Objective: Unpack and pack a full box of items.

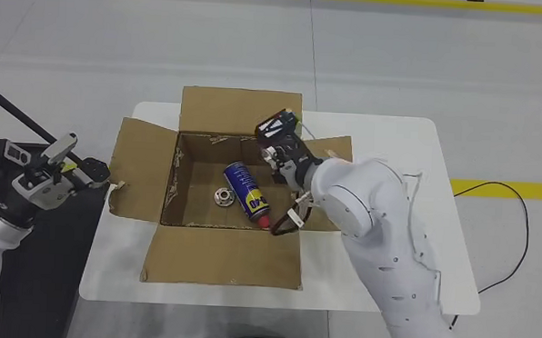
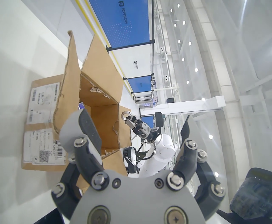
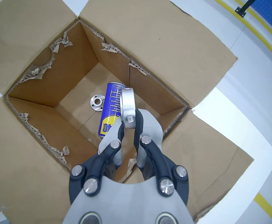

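Right wrist view: right tool (image 3: 129, 121) clamps metal collar (image 3: 127, 105), printed blue can (image 3: 111, 106) in box (image 3: 180, 48), left tool (image 2: 136, 118) wide.

Brown cardboard box (image 3: 191, 53) with white barcode labels (image 2: 42, 99). Blue can (image 1: 245, 191) with a yellow panel and red cap. Silver ring (image 3: 127, 106) and disc (image 3: 93, 105); white table (image 1: 382, 137).

The right arm (image 1: 378, 219) has smooth, rounded white shells and a thin black cable (image 1: 283, 226) looping at its wrist. The right gripper (image 3: 128, 125) and left gripper (image 2: 136, 118) share grey metal plates, black links, silver screws (image 3: 146, 140) and black-padded grey fingers (image 3: 153, 127).
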Controlling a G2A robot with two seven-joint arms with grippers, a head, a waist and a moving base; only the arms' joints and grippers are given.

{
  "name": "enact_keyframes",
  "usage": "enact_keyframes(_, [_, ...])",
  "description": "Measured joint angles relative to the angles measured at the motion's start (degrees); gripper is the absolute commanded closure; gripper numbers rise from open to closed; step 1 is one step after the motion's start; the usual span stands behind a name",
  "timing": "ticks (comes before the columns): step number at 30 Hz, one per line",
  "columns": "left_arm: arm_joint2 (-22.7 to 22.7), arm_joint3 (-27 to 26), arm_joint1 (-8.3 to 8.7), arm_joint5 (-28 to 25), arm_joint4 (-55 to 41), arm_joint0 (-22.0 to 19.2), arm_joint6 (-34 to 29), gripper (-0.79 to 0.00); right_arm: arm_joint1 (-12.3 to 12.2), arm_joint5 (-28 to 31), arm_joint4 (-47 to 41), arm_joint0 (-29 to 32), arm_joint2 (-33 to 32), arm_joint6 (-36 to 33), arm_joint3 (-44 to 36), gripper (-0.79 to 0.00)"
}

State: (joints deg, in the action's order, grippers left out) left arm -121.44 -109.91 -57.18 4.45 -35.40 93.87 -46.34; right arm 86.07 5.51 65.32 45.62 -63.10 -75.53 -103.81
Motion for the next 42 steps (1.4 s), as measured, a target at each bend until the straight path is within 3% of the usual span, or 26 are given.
enact_keyframes(11, [0.7, 4.5, -0.01, -3.0, -5.7, -1.8, -4.1, -0.785, -2.5, -7.7, -16.7, 6.3, -22.3, -10.4, -12.0, 0.0])
enact_keyframes(24, [1.2, 4.9, 0.02, -3.1, -5.9, -2.1, -4.7, -0.785, -6.2, -15.9, -16.9, 18.0, -38.5, -12.5, -19.2, 0.0])
enact_keyframes(42, [1.2, 4.9, 0.02, -3.1, -5.9, -2.1, -4.7, -0.785, -6.7, -16.2, -18.8, 21.4, -39.4, -10.3, -17.6, 0.0])
